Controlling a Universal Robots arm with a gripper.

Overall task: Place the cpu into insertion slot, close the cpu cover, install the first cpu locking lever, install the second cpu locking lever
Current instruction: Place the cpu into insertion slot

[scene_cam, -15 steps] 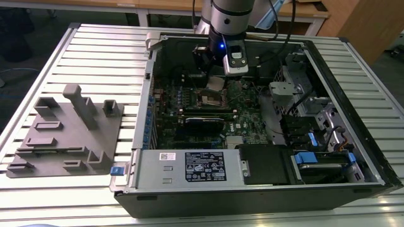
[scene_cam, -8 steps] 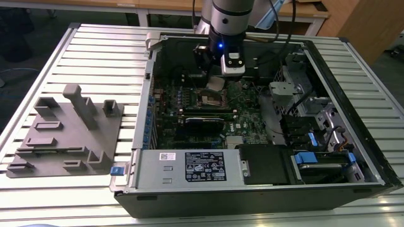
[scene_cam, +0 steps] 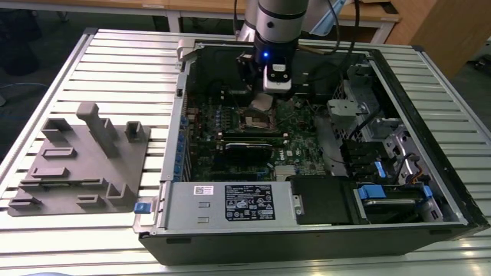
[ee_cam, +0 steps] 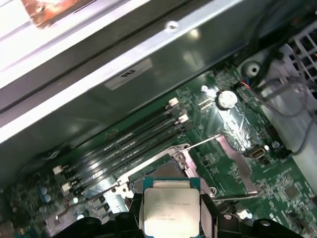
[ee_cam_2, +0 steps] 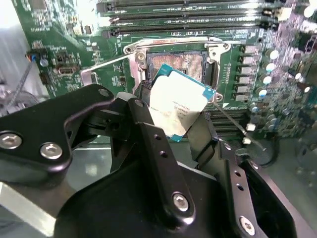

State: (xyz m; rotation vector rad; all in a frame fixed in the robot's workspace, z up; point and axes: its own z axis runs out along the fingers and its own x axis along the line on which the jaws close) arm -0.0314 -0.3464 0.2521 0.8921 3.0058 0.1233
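Note:
My gripper [scene_cam: 263, 99] hangs inside the open computer case, shut on the cpu [scene_cam: 261, 103]. In both wrist views the cpu [ee_cam_2: 178, 105] [ee_cam: 170, 210] is a silver square with a teal edge, clamped between black fingers [ee_cam_2: 141, 106] and tilted. It hovers just above the insertion slot [ee_cam_2: 178, 62] [ee_cam: 163, 172], apart from it. The slot's gold-brown pin field lies bare [scene_cam: 256, 119]. A shiny metal plate that looks like the cpu cover [ee_cam: 234, 159] stands swung open beside the slot. Two thin locking levers [ee_cam_2: 105, 64] [ee_cam_2: 232, 119] stick out, unlatched.
Long black memory slots [ee_cam_2: 188, 20] run just beyond the socket. The case wall [ee_cam: 124, 74] rises close behind them. A black card [scene_cam: 247, 146], power supply [scene_cam: 230, 201] and drive bays [scene_cam: 383, 190] fill the case. A grey fixture block [scene_cam: 80, 161] sits on the slatted table at the exterior view's left.

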